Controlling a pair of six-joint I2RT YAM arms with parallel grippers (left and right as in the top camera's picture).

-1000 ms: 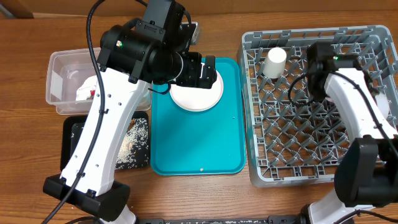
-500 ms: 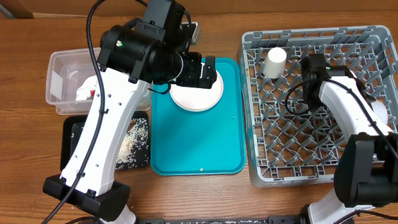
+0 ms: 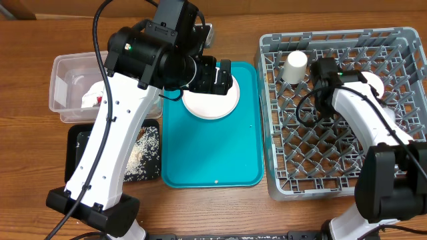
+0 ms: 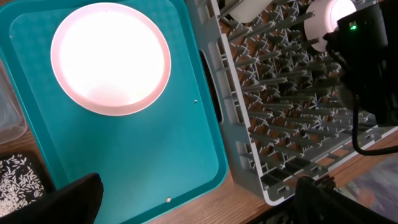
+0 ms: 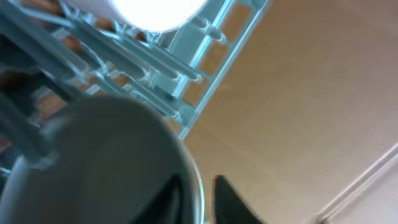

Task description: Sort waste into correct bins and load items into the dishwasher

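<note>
A flat white plate [image 3: 212, 101] lies at the far end of the teal serving tray [image 3: 213, 153]. My left gripper [image 3: 225, 78] hovers above it, open and empty; the left wrist view shows the plate [image 4: 111, 59] with my fingers wide apart at the bottom [image 4: 199, 202]. My right gripper [image 3: 321, 72] is over the grey dish rack [image 3: 333, 133], next to the upturned white cup [image 3: 295, 67]. It is opening on the rim of a white bowl [image 5: 93, 162], one finger inside and one outside [image 5: 199, 199]. The bowl also shows in the left wrist view [image 4: 324, 22].
A clear tub [image 3: 67, 73] at the left holds a white napkin and a red wrapper [image 3: 93, 100]. A black tray [image 3: 87, 160] in front of it holds pale crumbs [image 3: 143, 150]. One crumb [image 4: 168, 200] lies on the teal tray's near end.
My right gripper has moved left across the rack with the bowl, toward the cup. The left arm and the plate have not moved.
</note>
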